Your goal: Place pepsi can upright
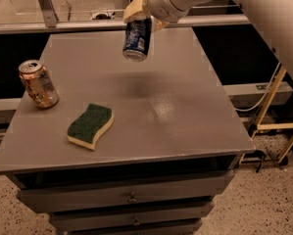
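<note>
The pepsi can (137, 38) is dark blue with white markings and a silver bottom end. It hangs nearly upright, slightly tilted, in the air above the far middle of the grey table (185, 116). My gripper (142, 14) is shut on the can's upper part, with pale fingers on either side of it. The white arm reaches in from the upper right. A soft shadow lies on the table below the can.
An orange-gold can (37, 83) stands upright at the table's left edge. A green and yellow sponge (90, 125) lies at the front left. Drawers sit under the table top. A rail runs behind the table.
</note>
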You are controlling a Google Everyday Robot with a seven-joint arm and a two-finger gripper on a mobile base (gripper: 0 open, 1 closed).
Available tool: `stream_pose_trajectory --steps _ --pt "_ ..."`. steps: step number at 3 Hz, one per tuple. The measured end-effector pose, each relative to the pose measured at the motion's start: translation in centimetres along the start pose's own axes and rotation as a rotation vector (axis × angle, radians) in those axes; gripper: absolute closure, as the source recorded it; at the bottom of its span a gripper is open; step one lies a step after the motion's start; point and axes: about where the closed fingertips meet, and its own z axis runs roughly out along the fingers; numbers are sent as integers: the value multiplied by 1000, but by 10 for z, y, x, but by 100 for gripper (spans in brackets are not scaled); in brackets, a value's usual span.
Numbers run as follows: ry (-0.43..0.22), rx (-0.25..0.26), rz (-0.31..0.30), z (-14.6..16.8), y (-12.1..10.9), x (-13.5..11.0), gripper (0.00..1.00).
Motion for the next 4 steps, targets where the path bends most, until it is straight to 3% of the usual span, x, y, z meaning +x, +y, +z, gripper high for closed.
stream_pose_trajectory --steps 1,2,3,4 --pt "-36 -19 -40 8 1 -5 100" --pt "-8 35 -109 12 8 -5 100" --pt "105 158 -203 -4 3 14 100" --pt "179 258 -308 -17 -8 21 100"
